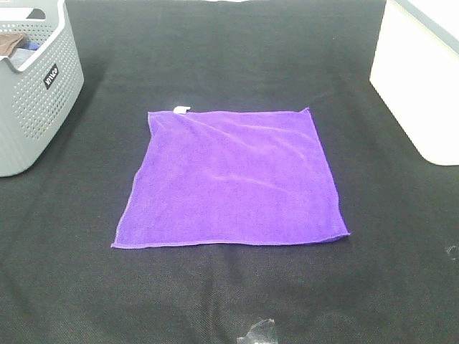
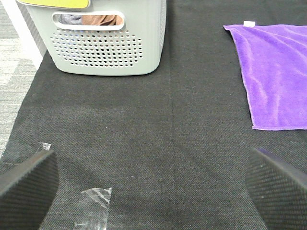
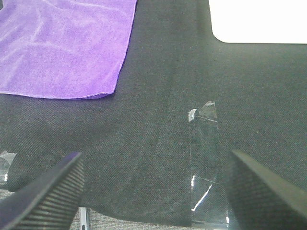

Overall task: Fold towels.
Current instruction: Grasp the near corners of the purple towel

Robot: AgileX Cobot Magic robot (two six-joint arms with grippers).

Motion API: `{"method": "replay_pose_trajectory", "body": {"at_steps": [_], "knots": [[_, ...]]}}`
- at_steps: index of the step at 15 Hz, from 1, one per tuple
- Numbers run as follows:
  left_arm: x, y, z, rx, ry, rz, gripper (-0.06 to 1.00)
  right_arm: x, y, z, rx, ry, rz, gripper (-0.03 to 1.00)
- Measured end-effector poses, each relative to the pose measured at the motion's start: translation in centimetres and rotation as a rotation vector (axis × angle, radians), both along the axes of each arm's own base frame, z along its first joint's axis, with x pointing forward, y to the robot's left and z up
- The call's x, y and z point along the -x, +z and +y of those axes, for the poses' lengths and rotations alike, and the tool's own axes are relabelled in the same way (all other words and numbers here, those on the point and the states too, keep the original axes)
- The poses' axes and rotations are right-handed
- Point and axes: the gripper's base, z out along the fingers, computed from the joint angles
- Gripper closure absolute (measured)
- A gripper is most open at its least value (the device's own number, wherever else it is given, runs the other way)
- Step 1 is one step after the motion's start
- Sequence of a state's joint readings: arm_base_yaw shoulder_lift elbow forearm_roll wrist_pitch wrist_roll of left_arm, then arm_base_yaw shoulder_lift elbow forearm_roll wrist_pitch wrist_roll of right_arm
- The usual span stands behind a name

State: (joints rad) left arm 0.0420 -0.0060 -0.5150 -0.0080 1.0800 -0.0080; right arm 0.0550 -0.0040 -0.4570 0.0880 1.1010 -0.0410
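A bright purple square towel (image 1: 233, 179) lies flat and unfolded on the black mat, with a small white tag (image 1: 182, 110) at its far left corner. The left wrist view shows its left part (image 2: 276, 76) and the tag (image 2: 249, 23). The right wrist view shows its near right corner (image 3: 67, 48). My left gripper (image 2: 153, 187) is open and empty over bare mat, left of the towel. My right gripper (image 3: 153, 191) is open and empty near the mat's front edge, right of the towel. Neither arm shows in the exterior high view.
A grey perforated basket (image 1: 32, 93) with brown and blue cloth stands at the back left; it also shows in the left wrist view (image 2: 108, 45). A white bin (image 1: 423, 79) stands at the back right. Clear tape strips (image 3: 206, 163) (image 2: 96, 199) stick to the mat's front.
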Motion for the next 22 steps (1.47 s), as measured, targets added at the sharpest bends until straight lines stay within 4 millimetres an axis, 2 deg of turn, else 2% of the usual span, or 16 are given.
{"method": "replay_pose_trajectory", "body": {"at_steps": [22], "knots": [[0.0, 0.0, 0.0, 0.0, 0.0, 0.0, -0.05, 0.0, 0.01, 0.05, -0.005, 0.007, -0.001, 0.18]]}}
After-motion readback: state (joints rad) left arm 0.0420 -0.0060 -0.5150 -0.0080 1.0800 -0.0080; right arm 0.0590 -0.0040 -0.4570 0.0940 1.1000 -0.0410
